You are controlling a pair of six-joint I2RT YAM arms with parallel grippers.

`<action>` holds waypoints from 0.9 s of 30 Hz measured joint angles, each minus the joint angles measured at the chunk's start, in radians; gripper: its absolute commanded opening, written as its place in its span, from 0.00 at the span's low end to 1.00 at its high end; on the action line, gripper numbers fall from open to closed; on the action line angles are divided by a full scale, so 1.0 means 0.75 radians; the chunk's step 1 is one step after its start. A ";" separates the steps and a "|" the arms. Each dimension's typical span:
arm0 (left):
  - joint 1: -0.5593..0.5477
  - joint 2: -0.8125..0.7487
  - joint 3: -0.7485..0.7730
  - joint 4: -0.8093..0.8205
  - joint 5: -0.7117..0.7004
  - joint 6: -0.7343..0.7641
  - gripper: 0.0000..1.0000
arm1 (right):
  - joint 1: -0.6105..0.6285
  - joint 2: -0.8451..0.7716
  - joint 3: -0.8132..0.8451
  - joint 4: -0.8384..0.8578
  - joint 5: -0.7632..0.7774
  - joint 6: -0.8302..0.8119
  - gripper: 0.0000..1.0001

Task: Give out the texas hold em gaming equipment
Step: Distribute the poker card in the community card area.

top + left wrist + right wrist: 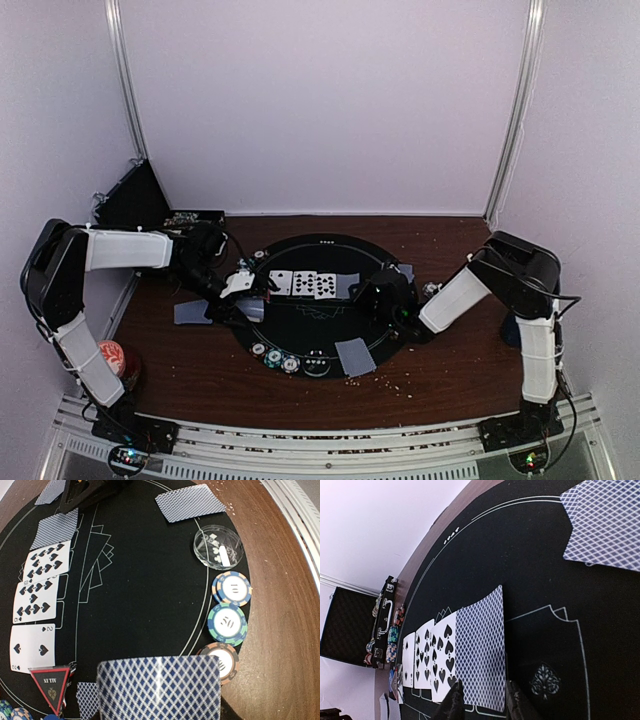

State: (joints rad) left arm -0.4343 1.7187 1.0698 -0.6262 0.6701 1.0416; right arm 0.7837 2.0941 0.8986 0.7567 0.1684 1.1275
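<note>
On the black poker mat (300, 335) lie three face-up spade cards (303, 284) in a row, with a face-down card (481, 650) at their right end. My right gripper (484, 686) is low over that face-down card, open, one finger on each side of its near edge; the card is tilted up. My left gripper (245, 290) is at the row's left end, shut on a blue-backed deck (159, 687) that hides its fingers. Three striped chips (227, 623) sit at the mat's near rim. A red triangle marker (50, 685) lies by the two of spades (32, 647).
More face-down cards lie at the near rim (355, 356), off the mat's left (192, 312) and at its right (403, 272). A clear round disc (218, 546) sits beside the chips. An open black chip case (135, 200) stands back left; a red-topped can (112, 357) stands near left.
</note>
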 measured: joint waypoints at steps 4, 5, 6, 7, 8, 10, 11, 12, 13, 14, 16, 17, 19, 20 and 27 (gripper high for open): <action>0.000 0.000 0.000 -0.001 0.001 0.000 0.47 | 0.003 -0.073 -0.060 -0.061 0.028 -0.009 0.32; 0.001 0.000 0.000 -0.001 0.000 -0.001 0.47 | 0.003 -0.087 -0.071 -0.074 0.033 -0.010 0.33; 0.001 0.000 0.000 -0.001 0.000 -0.001 0.47 | 0.004 -0.104 -0.081 -0.091 0.037 -0.015 0.34; 0.000 0.000 0.000 -0.001 0.000 -0.001 0.47 | 0.004 -0.116 -0.086 -0.103 0.042 -0.020 0.35; 0.001 0.000 0.000 -0.001 0.001 -0.001 0.47 | 0.004 -0.127 -0.091 -0.115 0.043 -0.028 0.36; 0.001 0.000 0.000 -0.001 0.001 -0.001 0.47 | 0.004 -0.149 -0.098 -0.133 0.045 -0.039 0.41; 0.000 0.000 0.000 -0.001 0.000 -0.001 0.47 | 0.006 -0.168 -0.106 -0.148 0.045 -0.051 0.44; 0.001 0.000 0.000 -0.001 0.000 -0.001 0.47 | 0.008 -0.185 -0.112 -0.157 0.047 -0.060 0.48; 0.000 0.000 0.000 -0.001 0.001 0.000 0.47 | 0.011 -0.220 -0.123 -0.178 0.050 -0.083 0.55; 0.001 0.000 0.000 -0.001 0.000 -0.001 0.47 | 0.013 -0.237 -0.125 -0.186 0.052 -0.092 0.64; 0.000 0.000 0.000 -0.001 0.000 -0.001 0.47 | 0.028 -0.296 -0.121 -0.231 0.061 -0.151 0.85; 0.001 0.000 0.000 -0.001 0.000 -0.001 0.47 | 0.040 -0.327 -0.115 -0.250 0.065 -0.172 0.98; 0.001 0.000 0.000 -0.001 0.000 -0.001 0.47 | 0.072 -0.392 -0.091 -0.279 0.060 -0.264 1.00; 0.001 0.000 0.000 -0.001 0.000 -0.001 0.47 | 0.080 -0.411 -0.077 -0.279 0.047 -0.302 1.00; 0.000 0.000 0.000 -0.002 0.000 0.000 0.47 | 0.104 -0.437 0.021 -0.239 -0.231 -0.540 1.00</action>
State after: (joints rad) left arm -0.4343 1.7187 1.0698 -0.6273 0.6701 1.0416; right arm 0.8616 1.7660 0.9142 0.5774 -0.0051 0.7223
